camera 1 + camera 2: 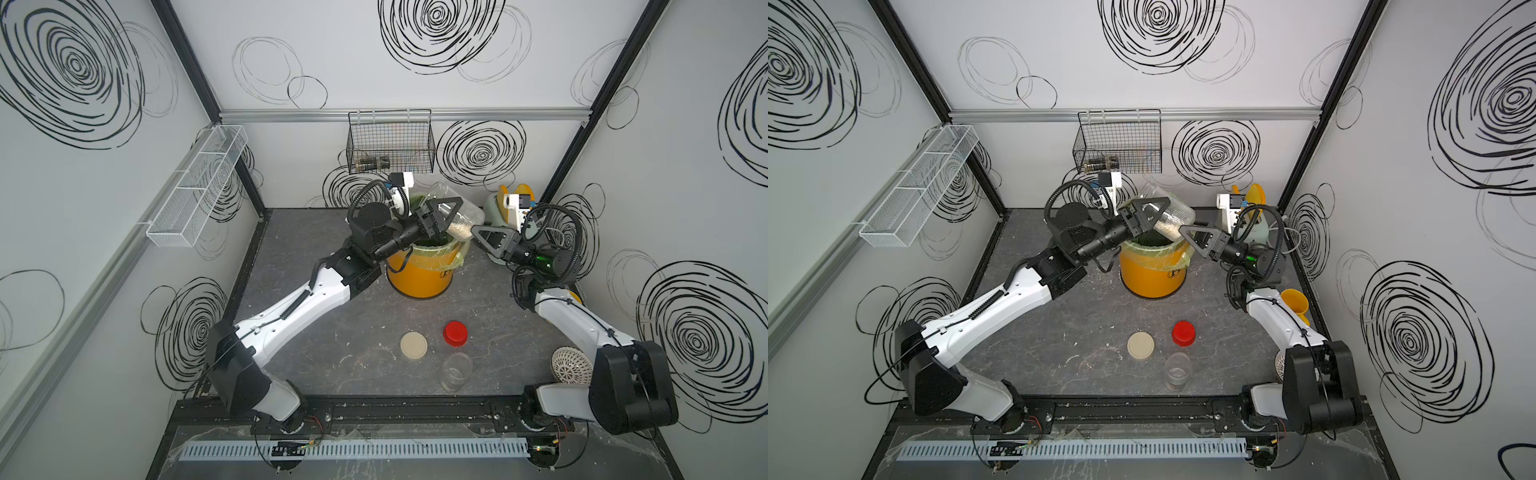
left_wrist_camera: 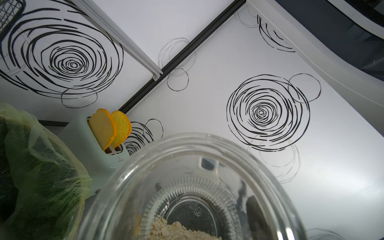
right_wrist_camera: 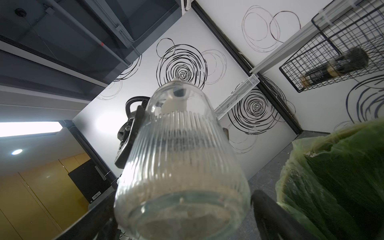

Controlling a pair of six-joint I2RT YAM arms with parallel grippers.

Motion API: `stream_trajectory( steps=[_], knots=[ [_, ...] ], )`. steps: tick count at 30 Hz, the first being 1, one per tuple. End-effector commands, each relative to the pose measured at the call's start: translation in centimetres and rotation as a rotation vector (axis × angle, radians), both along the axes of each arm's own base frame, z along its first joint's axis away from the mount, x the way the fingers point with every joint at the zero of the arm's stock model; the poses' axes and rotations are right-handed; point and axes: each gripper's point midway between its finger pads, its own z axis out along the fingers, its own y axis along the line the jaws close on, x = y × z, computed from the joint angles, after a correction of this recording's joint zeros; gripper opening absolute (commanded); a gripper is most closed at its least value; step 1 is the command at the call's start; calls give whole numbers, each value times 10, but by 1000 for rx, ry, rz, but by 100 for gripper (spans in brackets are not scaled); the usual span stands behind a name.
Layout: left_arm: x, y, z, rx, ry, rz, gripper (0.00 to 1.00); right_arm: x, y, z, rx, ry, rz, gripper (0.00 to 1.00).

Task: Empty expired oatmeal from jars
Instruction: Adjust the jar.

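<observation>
Currently the wide jar (image 1: 471, 214) is gripped, tilted, by the left pincer (image 1: 455, 212) above the bin (image 1: 419, 278) at the worktop's far edge, presumably for pouring; oatmeal (image 1: 460, 229) is seen inside; the right pincer (image 1: 478, 232) is spread wide beside it.

My two top cameras sit side by side, high up and well in front of the bin (image 1: 415, 282) (image 1: 1150, 278), looking steeply down at it. From that far off, both top views take in nearly the same whole scene. My left wrist camera hangs just above the bin, tilted upward, with the jar (image 2: 197, 187) very near and the toaster (image 2: 89, 145) beyond the bin. My right wrist camera looks up from beside the bin, the jar (image 3: 180, 155) close in front. Both wrist views share the jar and the bin's liner (image 2: 41, 166) (image 3: 332, 176).
</observation>
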Motion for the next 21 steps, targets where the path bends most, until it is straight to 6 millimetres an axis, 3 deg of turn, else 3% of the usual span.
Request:
stream_trajectory(
  steps=[1,21],
  knots=[
    [-16,9,60,-145,-129,-18,0,-4,0,18,38,-72,-2,98],
    [-14,5,54,-159,-124,-25,0,-12,8,34,125,-121,97,99]
  ],
)
